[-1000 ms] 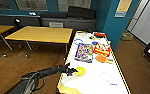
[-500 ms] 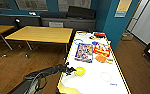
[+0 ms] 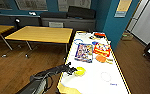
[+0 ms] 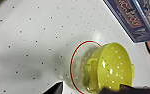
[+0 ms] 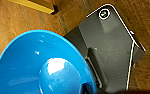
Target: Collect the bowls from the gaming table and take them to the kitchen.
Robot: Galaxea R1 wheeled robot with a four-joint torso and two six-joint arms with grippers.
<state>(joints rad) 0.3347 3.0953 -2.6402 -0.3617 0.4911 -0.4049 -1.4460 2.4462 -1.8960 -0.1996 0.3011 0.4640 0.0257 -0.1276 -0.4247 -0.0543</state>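
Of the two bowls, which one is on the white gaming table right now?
The yellow-green bowl, perforated with small holes, is at the table's near end by the left gripper. The blue bowl shows above wooden floor in the right wrist view.

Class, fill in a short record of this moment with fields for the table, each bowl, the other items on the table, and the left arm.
table: gaming table, glossy white top, yellow edges
yellow-green bowl: tilted, at the left gripper, near the table's near-left edge
blue bowl: large in the right wrist view, above wooden floor
other items: two board game boxes, orange paddle
left arm: reaching over the table's left edge
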